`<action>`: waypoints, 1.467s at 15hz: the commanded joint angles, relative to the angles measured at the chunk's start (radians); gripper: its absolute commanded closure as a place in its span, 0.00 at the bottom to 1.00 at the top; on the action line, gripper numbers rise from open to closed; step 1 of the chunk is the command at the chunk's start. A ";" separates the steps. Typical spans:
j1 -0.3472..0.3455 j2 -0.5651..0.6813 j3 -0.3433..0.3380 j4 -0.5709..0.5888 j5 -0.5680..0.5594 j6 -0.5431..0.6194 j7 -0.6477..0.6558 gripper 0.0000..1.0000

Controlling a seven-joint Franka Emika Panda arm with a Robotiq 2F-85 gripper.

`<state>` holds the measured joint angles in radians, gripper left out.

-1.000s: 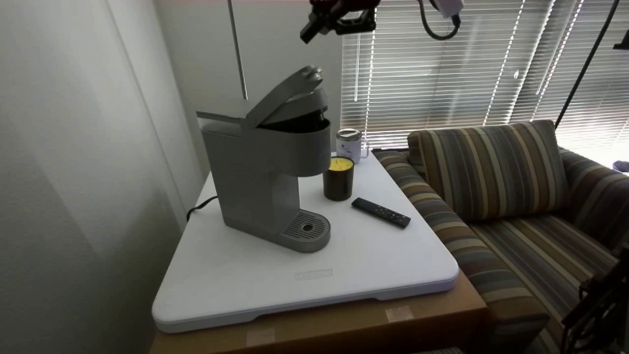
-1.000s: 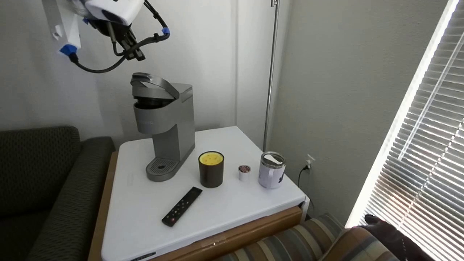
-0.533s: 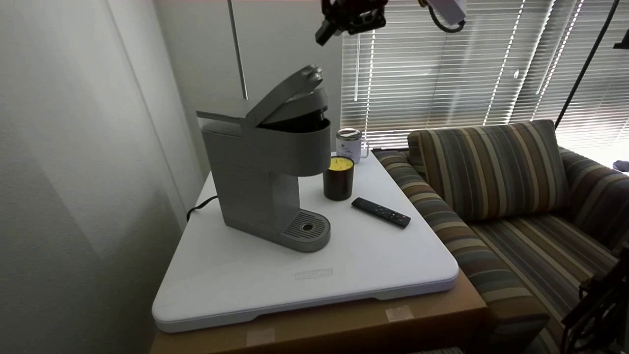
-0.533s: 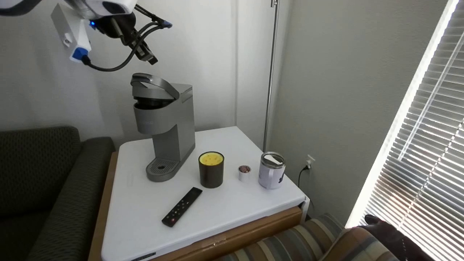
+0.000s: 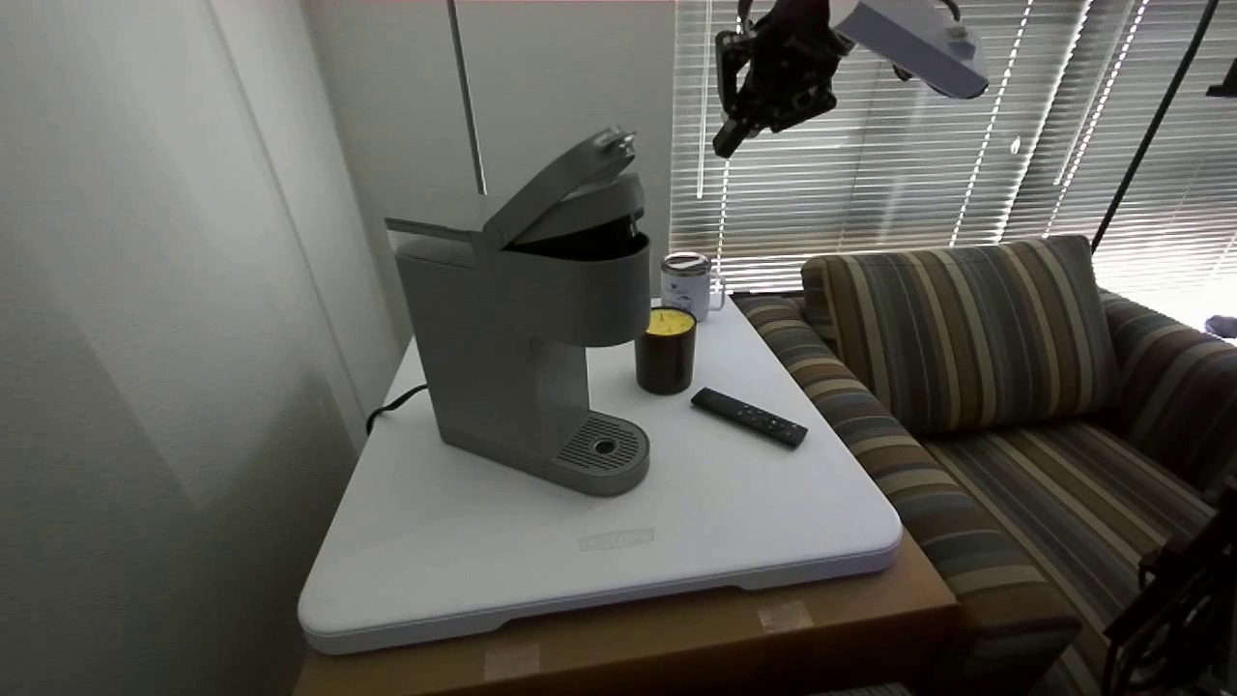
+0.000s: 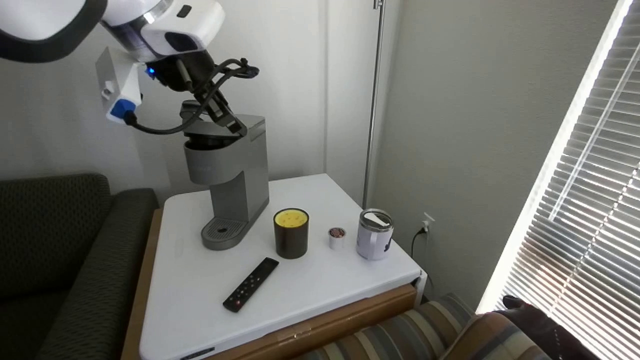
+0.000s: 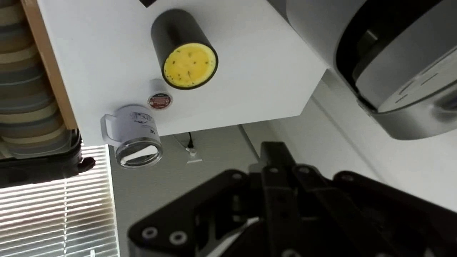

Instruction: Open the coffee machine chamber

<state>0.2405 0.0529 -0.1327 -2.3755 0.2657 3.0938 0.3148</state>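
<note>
The pod coffee machine stands on the desk, its chamber lid raised. The jaws are together; they should now open, clear of the lid.

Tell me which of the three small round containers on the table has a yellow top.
The dark jar, nearest the coffee machine. The pod has a reddish top, while the mug has a silver-rimmed lid; neither shows yellow.
</note>
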 commanded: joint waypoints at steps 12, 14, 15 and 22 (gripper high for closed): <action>0.125 -0.095 0.103 0.137 0.329 -0.347 -0.208 0.88; 0.131 -0.115 0.098 0.162 0.334 -0.398 -0.336 0.64; 0.130 -0.123 0.095 0.177 0.312 -0.423 -0.375 0.63; -0.003 -0.156 0.176 0.323 0.161 -0.724 -0.568 0.14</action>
<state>0.2836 -0.1034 0.0238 -2.1070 0.4595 2.4913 -0.1809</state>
